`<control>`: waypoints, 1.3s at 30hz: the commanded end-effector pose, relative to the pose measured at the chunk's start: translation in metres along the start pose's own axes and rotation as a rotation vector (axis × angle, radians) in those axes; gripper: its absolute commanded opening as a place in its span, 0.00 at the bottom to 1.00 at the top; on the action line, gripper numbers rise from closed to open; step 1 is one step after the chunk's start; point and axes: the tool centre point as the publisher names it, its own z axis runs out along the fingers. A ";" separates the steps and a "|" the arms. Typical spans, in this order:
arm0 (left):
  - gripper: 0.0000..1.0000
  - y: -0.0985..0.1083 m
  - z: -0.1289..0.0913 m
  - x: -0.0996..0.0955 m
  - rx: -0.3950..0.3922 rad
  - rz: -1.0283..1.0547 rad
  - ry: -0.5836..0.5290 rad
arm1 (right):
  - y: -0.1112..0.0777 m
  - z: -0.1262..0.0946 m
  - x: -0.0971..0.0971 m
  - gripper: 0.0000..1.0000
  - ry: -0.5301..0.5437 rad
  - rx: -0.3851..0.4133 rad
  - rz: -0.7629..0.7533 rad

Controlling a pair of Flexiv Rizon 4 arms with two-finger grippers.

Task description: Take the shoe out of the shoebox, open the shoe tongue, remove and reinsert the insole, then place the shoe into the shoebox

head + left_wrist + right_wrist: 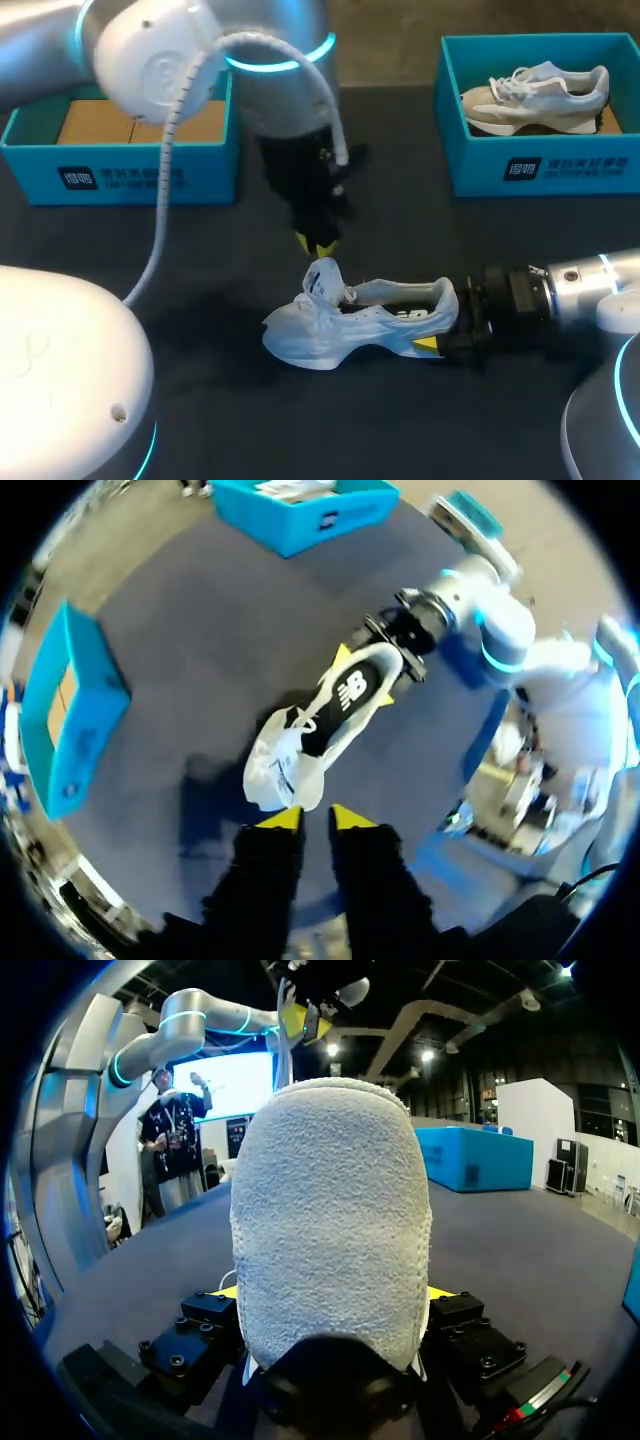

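Since the shoe (355, 320) looks light and soft-sided, the right gripper (438, 328) clamped on its stiffer heel steadies it, while the parted, empty left gripper (318, 243) would best pinch the floppy tongue (325, 278).

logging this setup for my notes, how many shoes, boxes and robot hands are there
shoes: 2 (loose shoe, boxed shoe)
boxes: 2 (left box, right box)
hands: 2 (left hand, right hand)
total: 6
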 end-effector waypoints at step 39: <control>0.00 -0.061 0.067 0.010 -0.159 0.953 0.245 | 0.000 0.000 0.000 0.00 0.000 0.004 0.001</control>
